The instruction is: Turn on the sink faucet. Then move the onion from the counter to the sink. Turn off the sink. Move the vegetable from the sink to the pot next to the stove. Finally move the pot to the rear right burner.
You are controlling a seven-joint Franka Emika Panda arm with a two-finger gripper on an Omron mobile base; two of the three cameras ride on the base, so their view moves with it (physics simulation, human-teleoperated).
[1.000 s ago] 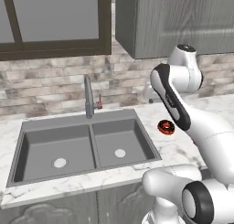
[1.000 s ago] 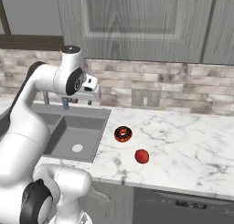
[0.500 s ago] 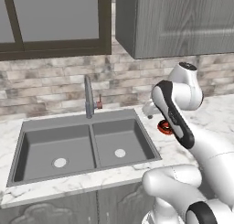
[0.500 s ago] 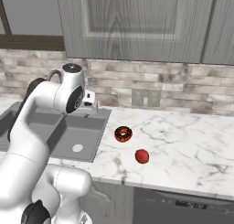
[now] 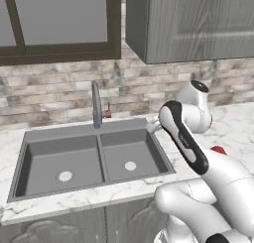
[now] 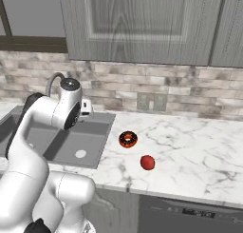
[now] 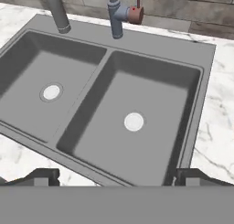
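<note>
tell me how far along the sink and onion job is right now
Done: nothing that shows. No water runs from the sink faucet, both basins of the sink hold nothing but their drains, and the onion sits on the counter. In hand: the gripper is open, holds nothing and faces the sink, the faucet's reddish lever ahead. Left: every step, starting with turning on the faucet.

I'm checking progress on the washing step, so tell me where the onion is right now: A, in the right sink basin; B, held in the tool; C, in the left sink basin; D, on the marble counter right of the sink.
D: the onion lies on the counter right of the sink, whose two basins hold only their drains.
</note>
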